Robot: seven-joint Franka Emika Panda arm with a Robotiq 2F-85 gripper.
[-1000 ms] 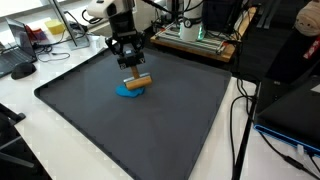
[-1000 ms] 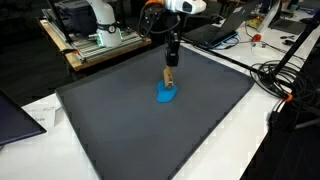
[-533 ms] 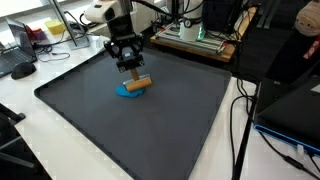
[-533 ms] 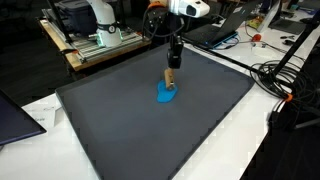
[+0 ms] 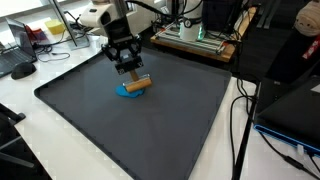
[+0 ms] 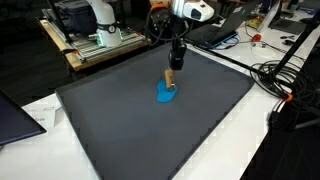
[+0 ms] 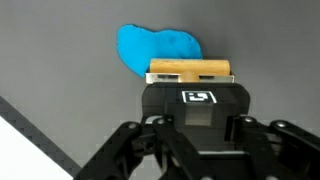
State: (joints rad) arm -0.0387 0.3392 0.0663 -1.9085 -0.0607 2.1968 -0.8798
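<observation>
Wrist view: the gripper [image 7: 189,80] gripped a wooden roller [image 7: 189,70], long axis left-right, touching a blue piece [image 7: 155,48] spreading leftward.

From the bottom edge the gripper [image 7: 190,84] reaches up, apparently clamped on a wooden roller [image 7: 189,69] that lies crosswise, overlapping the lower edge of a flat blue object [image 7: 157,48] on the dark grey mat [image 7: 60,60].
</observation>
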